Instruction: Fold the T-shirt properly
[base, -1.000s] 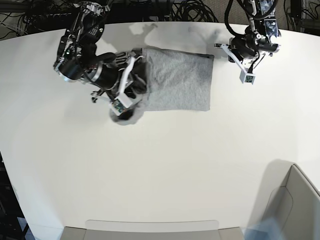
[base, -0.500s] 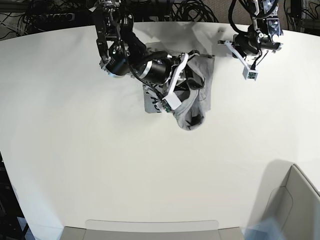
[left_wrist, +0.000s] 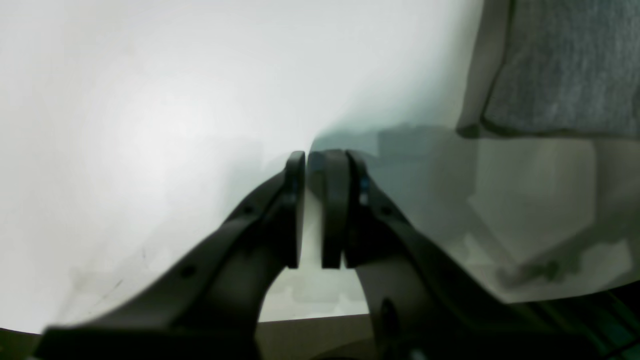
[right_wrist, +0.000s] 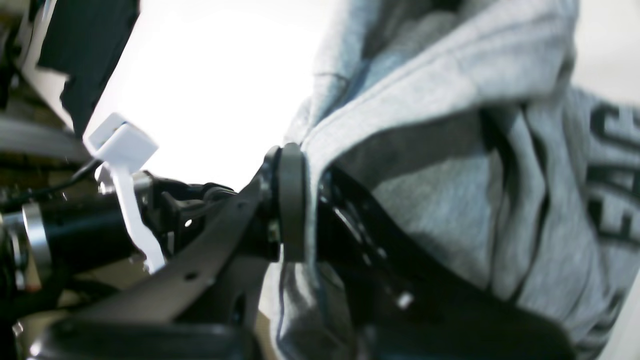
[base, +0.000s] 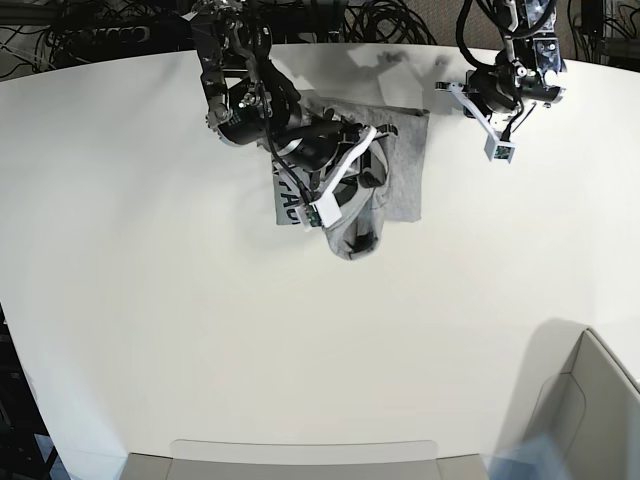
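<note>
Base: my right gripper (right_wrist: 309, 162), nearly closed on shirt (base: 405, 170) fabric, has swung it inward, so fold's underway, not laid; left gripper (left_wrist: 321, 162) slightly open, empty.

The left jaws (left_wrist: 320, 165) stand slightly apart over the white table (left_wrist: 150, 125) — grey fabric (left_wrist: 565, 70) at upper right.

The base view is bright, its white tabletop (base: 300, 350) nearly glaring; soft shadows darken the left wrist view, whose nearest parts blur.
</note>
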